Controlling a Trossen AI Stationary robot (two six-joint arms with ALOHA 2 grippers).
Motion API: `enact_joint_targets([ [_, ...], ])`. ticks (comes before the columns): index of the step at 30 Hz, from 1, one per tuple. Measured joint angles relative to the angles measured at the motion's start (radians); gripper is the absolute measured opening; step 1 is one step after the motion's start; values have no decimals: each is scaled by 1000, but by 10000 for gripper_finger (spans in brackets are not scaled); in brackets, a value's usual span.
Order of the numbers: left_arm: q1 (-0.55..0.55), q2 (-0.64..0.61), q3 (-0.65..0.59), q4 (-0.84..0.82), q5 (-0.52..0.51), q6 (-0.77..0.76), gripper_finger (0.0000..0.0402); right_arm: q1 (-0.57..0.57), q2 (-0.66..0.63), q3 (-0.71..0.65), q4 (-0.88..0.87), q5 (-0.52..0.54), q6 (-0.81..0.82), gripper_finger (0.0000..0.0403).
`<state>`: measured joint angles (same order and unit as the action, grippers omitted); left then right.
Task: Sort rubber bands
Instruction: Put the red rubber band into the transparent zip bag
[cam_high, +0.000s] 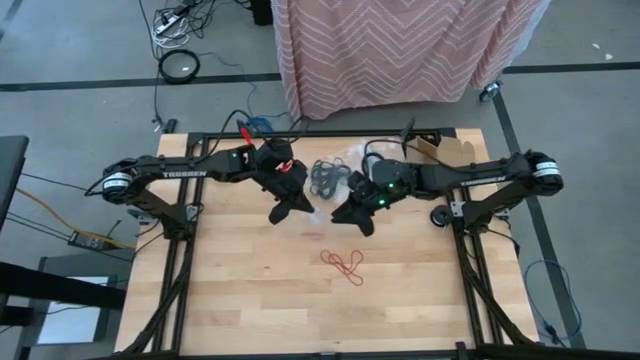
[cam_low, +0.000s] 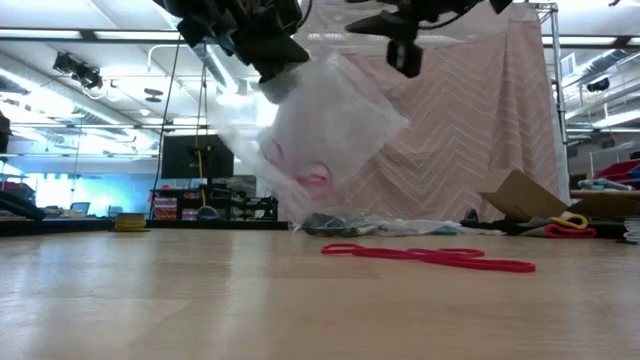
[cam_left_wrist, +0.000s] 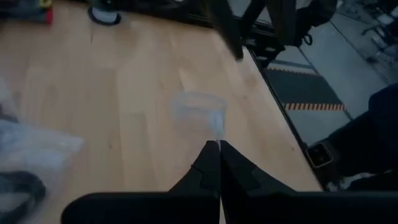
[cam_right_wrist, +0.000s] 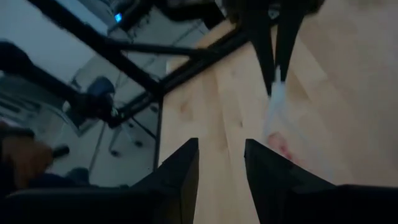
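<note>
1. The left tool (cam_high: 281, 213) is clamped on the edge of a clear plastic bag (cam_low: 330, 140), hanging it above the table (cam_high: 240, 300).
2. The right tool (cam_high: 352, 218) is partly spread and empty.
3. Red rubber bands (cam_high: 343, 262) lie mid-table; dark ones (cam_high: 328, 177) sit farther back.
4. They look light, floppy and tangle-prone; pinch one strand.

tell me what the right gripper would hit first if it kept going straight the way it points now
Most likely the clear plastic bag hanging from the left gripper: it sits just ahead of the open right gripper. Depth is unclear, so it might pass beside it.
</note>
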<state>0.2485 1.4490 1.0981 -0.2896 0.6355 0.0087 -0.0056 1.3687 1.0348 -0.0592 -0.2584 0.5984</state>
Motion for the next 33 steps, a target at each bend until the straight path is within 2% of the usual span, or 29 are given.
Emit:
enact_joint_targets([
  [4, 0, -13, 0, -55, -12, -44, 0, 2, -50, 0, -139, 5, -48, 119],
  [10, -8, -31, 0, -298, -86, 11, 0, 51, -32, -2, -287, 10, -50, 119],
  [15, -14, -31, -24, -381, -91, 107, 0, 112, 42, -2, -238, 69, -20, 119],
  [19, -15, -35, -63, -412, -76, 138, 0, 140, 127, -2, -188, 72, 54, 117],
  [28, -55, -49, -90, -415, -68, 183, 0, 149, 264, -2, -105, 75, 211, 107],
  [33, -60, -69, -90, -409, -61, 206, 0, 149, 323, -2, -99, 74, 240, 99],
])
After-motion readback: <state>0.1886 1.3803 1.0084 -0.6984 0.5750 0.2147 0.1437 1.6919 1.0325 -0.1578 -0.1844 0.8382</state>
